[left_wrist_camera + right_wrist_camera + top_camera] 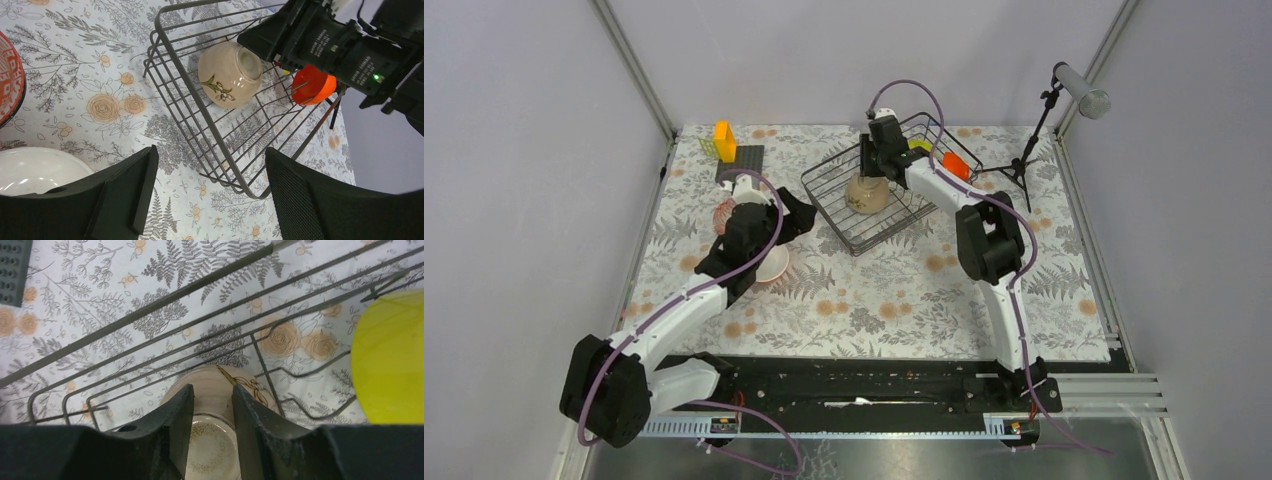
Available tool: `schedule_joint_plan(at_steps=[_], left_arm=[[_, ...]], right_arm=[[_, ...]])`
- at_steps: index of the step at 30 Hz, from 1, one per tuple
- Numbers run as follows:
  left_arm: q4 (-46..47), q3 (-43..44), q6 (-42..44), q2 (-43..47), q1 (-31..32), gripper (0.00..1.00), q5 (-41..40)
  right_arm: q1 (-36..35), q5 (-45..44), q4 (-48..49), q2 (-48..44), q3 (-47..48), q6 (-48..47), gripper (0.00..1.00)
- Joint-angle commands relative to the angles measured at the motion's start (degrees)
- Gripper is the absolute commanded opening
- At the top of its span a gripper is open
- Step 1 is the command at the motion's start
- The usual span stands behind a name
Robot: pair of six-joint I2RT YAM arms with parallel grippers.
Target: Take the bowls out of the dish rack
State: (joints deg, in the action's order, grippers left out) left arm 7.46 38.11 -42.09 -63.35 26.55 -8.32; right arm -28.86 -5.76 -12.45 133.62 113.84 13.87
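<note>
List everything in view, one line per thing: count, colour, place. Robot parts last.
wire dish rack: one, dark metal, far centre of table
round beige bowl: one, flower sprig, on its side in the rack
round orange bowl: one, at the rack's right end
yellow-green bowl: one, in the rack
red-patterned bowl: one, on table left of the rack
white bowl: one, on table under left arm
orange block: one, far left
dark square plate: one, beside the block
microphone stand: one, black, far right
floral tablecloth: one, white
left gripper: open, above table
right gripper: part open, at beige bowl's base
</note>
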Motion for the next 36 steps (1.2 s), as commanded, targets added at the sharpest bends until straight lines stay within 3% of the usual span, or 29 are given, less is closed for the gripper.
schedule_joint_plan(at_steps=[1, 9, 15, 21, 28, 36], left_arm=[[3.2, -0.1, -0.7, -1.0, -0.3, 0.83, -0.5], [3.7, 0.4, -1.4, -3.4, -0.3, 0.83, 2.7], [5.3, 0.8, 0.2, -4.9, -0.2, 0.83, 6.5], [3.5, 3.2, 0.8, -7.9, -0.3, 0.84, 7.0], [1.9, 6.1, 0.2, -10.8, -0.4, 0.84, 6.4], [3.3, 7.8, -1.3, -14.2, -0.8, 0.82, 7.6]], right_arm=[[-1.3, 4.7, 0.3, -7.1, -8.4, 4.1, 0.42], [-2.8, 8.7, 4.4, -17.0, -19.6, 5.9, 0.47], [-2.8, 6.0, -0.3, -21.6, -20.0, 3.1, 0.69], [-2.4, 4.3, -3.2, -23.1, -21.5, 1.4, 0.75], [1.3, 13.7, -4.2, -20.9, -21.9, 5.5, 0.99], [2.9, 21.3, 0.5, -17.3, -23.6, 11.4, 0.99]])
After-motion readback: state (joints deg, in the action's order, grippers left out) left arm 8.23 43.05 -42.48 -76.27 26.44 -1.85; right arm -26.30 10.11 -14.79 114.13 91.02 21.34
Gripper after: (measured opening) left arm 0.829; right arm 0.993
